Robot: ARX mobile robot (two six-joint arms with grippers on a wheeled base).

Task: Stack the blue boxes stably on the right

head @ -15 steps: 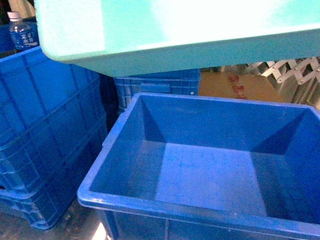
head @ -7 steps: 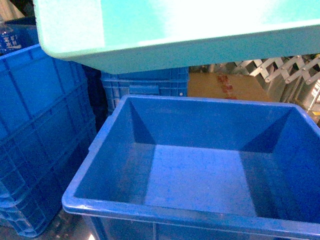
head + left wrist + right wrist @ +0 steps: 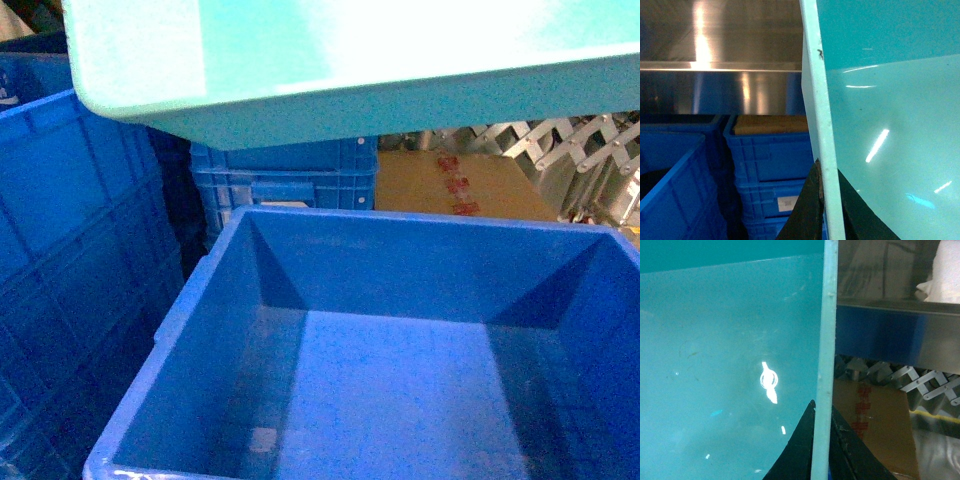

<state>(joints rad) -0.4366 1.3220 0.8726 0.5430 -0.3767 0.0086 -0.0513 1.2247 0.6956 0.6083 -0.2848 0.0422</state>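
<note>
A pale turquoise blue box [image 3: 350, 60] hangs across the top of the head view, above a large open royal-blue bin [image 3: 200, 330]. Neither gripper shows in the head view. In the left wrist view my left gripper [image 3: 827, 172] is shut on the blue box's pale rim [image 3: 816, 100], one dark finger on each side, with the glossy wall [image 3: 890, 125] to the right. In the right wrist view my right gripper [image 3: 821, 409] is likewise shut on the opposite rim [image 3: 827, 330], with the turquoise wall [image 3: 730, 365] to the left.
Ribbed royal-blue crates [image 3: 70, 250] stand at the left, and more are stacked behind [image 3: 290, 175]. At the back right are a brown cardboard box [image 3: 450, 185] and a metal accordion conveyor [image 3: 560, 145]. A stainless steel wall [image 3: 715, 85] rises behind the crates.
The royal-blue bin has grown larger and slid lower in the head view, and the crates have shifted left. The water bottle at top left has left the view. The turquoise box stays held.
</note>
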